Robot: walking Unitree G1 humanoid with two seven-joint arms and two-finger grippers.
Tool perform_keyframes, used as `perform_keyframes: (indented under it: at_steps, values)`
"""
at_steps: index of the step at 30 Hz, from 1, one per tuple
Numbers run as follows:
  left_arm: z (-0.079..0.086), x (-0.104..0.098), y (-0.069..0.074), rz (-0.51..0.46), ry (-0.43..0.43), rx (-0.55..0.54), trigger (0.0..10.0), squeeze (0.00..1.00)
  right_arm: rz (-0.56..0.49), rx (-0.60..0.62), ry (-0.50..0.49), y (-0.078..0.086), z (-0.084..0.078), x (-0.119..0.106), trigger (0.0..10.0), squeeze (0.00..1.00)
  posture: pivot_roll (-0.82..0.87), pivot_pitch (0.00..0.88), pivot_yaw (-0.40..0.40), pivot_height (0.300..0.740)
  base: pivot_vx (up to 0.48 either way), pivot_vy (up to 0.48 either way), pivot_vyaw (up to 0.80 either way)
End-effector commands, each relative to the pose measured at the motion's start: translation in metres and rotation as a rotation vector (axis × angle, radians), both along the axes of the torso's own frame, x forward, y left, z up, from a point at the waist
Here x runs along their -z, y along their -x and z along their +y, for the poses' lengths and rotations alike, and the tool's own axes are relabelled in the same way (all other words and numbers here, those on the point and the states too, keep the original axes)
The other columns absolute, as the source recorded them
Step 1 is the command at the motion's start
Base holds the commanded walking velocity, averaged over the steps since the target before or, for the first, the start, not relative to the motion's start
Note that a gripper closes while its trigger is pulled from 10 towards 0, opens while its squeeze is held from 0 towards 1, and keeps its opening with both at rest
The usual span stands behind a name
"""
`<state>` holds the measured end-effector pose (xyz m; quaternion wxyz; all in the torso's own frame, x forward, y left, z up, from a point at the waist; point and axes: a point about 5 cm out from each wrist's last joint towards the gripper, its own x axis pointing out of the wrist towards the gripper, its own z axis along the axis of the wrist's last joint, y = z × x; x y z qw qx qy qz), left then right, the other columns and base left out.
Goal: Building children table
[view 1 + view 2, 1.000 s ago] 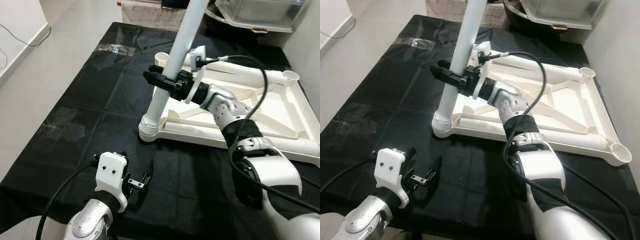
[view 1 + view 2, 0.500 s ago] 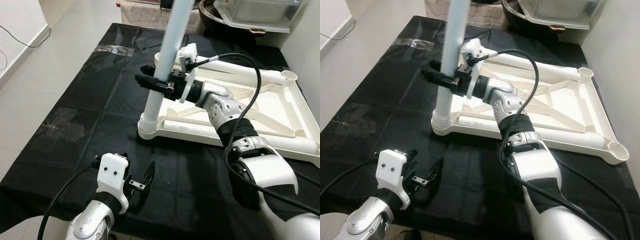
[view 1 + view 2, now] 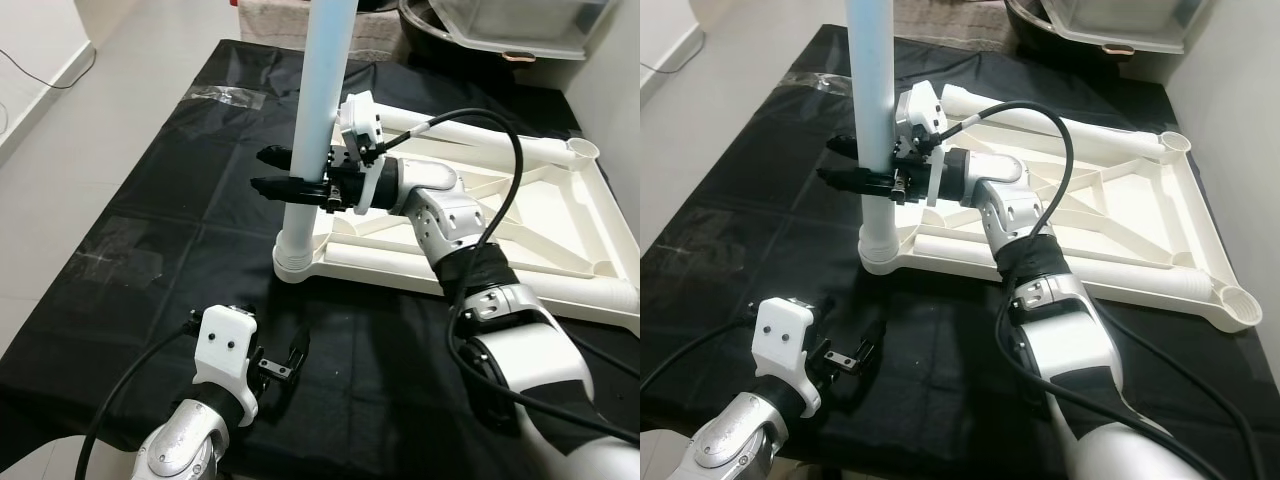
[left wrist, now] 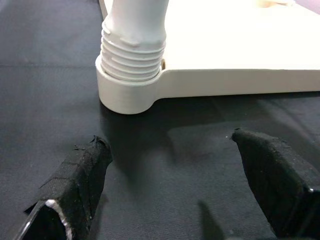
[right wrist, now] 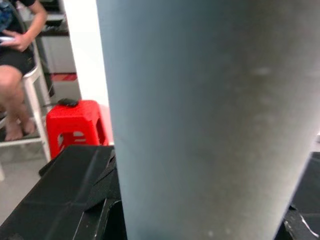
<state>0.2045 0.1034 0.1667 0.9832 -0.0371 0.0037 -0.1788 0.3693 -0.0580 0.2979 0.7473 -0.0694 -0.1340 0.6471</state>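
Left eye view: right gripper fingers clamp the upright table leg; left gripper fingers spread wide.

Even, bright indoor light falls from above; the 2 head views are sharp, with mild bending at the edges. The black sheet shows pale sheen and glare on taped patches. The white table frame is nearly blown out in the left wrist view. The leg looms grey and soft in the right wrist view.
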Motion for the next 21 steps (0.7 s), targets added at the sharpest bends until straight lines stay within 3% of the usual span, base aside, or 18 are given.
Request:
perform_keyframes:
  at_steps: [1,2,8,9,12,16,21]
  values:
    - [-0.001,0.004,0.001,0.016,0.000,-0.003,10.0,0.00,0.126,0.079,0.025,-0.006,0.001,0.028,10.0,0.00,0.09,0.223,-0.114,0.740,0.000,0.000,0.00]
    - [-0.001,0.004,0.001,0.016,0.001,-0.004,10.0,0.00,0.172,0.189,-0.022,-0.011,0.000,0.034,10.0,0.00,0.09,0.225,-0.116,0.740,0.000,0.000,0.00]
    - [-0.001,0.003,0.001,0.014,0.001,-0.004,10.0,0.00,0.207,0.317,-0.047,-0.013,-0.003,0.045,10.0,0.00,0.09,0.227,-0.115,0.740,0.000,0.000,0.00]
    - [-0.001,0.003,0.000,0.012,0.000,-0.004,10.0,0.00,0.217,0.395,-0.075,-0.011,-0.007,0.049,10.0,0.00,0.09,0.229,-0.115,0.740,0.000,0.000,0.00]
    - [-0.001,0.003,0.000,0.011,-0.001,-0.004,10.0,0.00,0.215,0.422,-0.083,-0.010,-0.008,0.049,10.0,0.00,0.09,0.229,-0.115,0.740,0.000,0.000,0.00]
    - [0.001,0.003,-0.004,0.002,-0.007,-0.008,10.0,0.00,0.197,0.492,-0.091,0.003,-0.004,0.053,10.0,0.00,0.08,0.232,-0.108,0.740,0.000,0.000,0.00]
    - [0.002,0.002,-0.006,-0.002,-0.009,-0.011,10.0,0.00,0.191,0.585,-0.055,0.004,-0.002,0.054,10.0,0.00,0.08,0.232,-0.107,0.740,0.000,0.000,0.00]
